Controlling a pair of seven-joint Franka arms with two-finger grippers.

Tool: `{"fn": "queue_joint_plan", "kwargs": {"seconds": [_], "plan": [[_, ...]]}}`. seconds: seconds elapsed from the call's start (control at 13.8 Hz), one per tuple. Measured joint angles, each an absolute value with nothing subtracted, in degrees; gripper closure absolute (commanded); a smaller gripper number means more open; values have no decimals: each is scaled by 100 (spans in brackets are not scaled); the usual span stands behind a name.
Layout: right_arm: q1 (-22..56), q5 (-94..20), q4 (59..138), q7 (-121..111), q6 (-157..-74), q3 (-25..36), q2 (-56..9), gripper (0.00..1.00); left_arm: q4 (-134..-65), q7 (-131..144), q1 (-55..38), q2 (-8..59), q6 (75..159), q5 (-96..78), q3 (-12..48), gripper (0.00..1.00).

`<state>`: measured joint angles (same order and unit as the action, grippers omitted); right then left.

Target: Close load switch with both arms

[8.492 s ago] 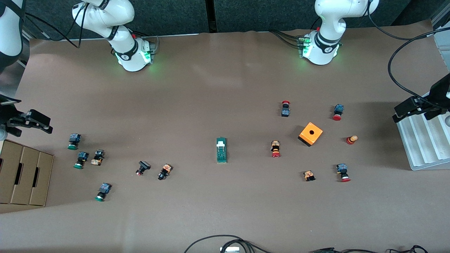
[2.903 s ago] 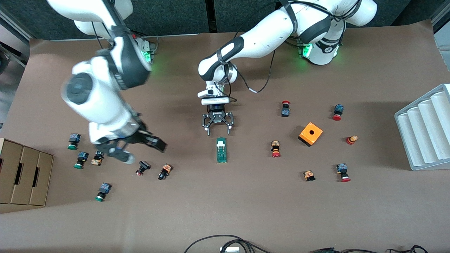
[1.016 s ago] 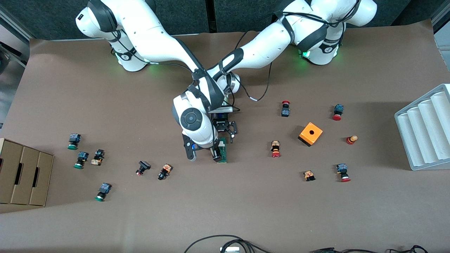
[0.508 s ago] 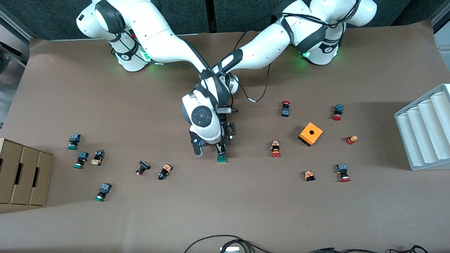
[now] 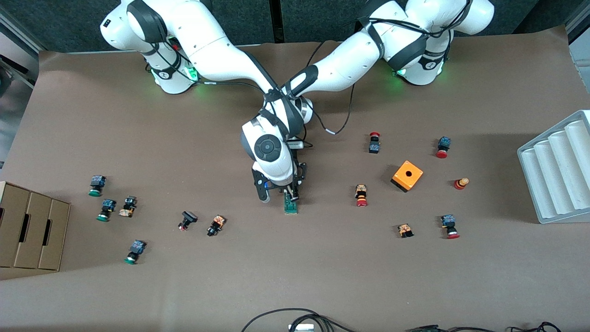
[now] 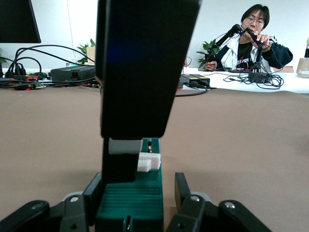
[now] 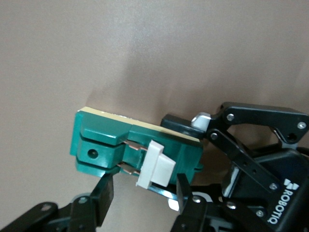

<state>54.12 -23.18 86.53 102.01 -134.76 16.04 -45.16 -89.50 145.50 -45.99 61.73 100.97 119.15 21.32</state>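
At mid-counter [image 5: 295, 258], between the two arms' ends: load switch [image 5: 290, 204], green block, lying flat with its white handle [image 7: 155, 170] raised off the body.

Left end effector [image 6: 133, 203]: fingers [image 6: 181, 191] narrowed against both sides of the block's end, bracing it.

Right end effector [image 7: 142, 193]: fingers [image 7: 102, 195] set either side of the handle, not visibly clamped; contact cannot be told.

Progress: bracing and approach judged done; pressing the handle down remains.

Clearance: nearest neighbours, a red-capped push button [image 5: 361, 195] and an orange-backed one [image 5: 215, 225], lie well apart. Counter edges are distant. The arms cross closely above the switch.
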Motion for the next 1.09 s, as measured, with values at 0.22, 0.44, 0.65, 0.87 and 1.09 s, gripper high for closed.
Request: {"fn": "queue_joint_plan", "kwargs": {"seconds": [0.22, 0.44, 0.65, 0.87, 1.09], "plan": [[5411, -2304, 8666, 10169, -13522, 1610, -4514, 42, -8952, 14547, -4598, 6178, 10080, 11910, 2129, 42], [5411, -2298, 8717, 10076, -13552, 1606, -4488, 43, -8950, 14547, -4599, 6186, 10086, 11913, 2129, 41], [5411, -2298, 8730, 10010, -13563, 1604, -4482, 49, -8949, 14547, -4602, 6205, 10086, 11913, 2129, 41], [5409, -2284, 8805, 9981, -13581, 1597, -4462, 53, -8949, 14547, -4603, 6210, 10086, 11914, 2130, 42], [5408, -2284, 8837, 9968, -13581, 1587, -4432, 60, -8949, 14547, -4604, 6212, 10086, 11914, 2130, 42]]}}
